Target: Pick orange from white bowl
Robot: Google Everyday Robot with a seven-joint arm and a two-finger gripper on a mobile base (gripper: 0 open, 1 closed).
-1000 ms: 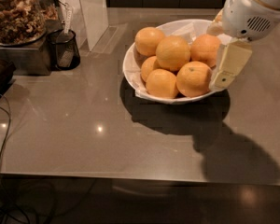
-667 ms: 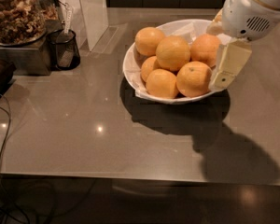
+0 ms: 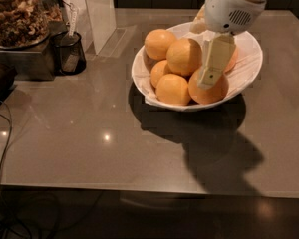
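Note:
The white bowl (image 3: 251, 48) stands on the grey counter at the back right and holds several oranges. One orange (image 3: 184, 57) lies on top in the middle, another orange (image 3: 173, 89) at the front, and a third orange (image 3: 207, 91) at the front right. My gripper (image 3: 210, 76) hangs down from the white wrist above the bowl. It sits right over the front right orange and beside the middle one. It hides part of an orange behind it at the right.
A small black mesh cup (image 3: 68, 54) stands at the left next to a metal box carrying a glass jar of nuts (image 3: 17, 14). A white carton (image 3: 100, 14) stands behind the cup. Cables (image 3: 2, 133) run down the left edge. The counter's front edge is near.
My gripper has moved left from the bowl's right rim to a spot over the oranges inside the bowl. The oranges and the bowl have not moved.

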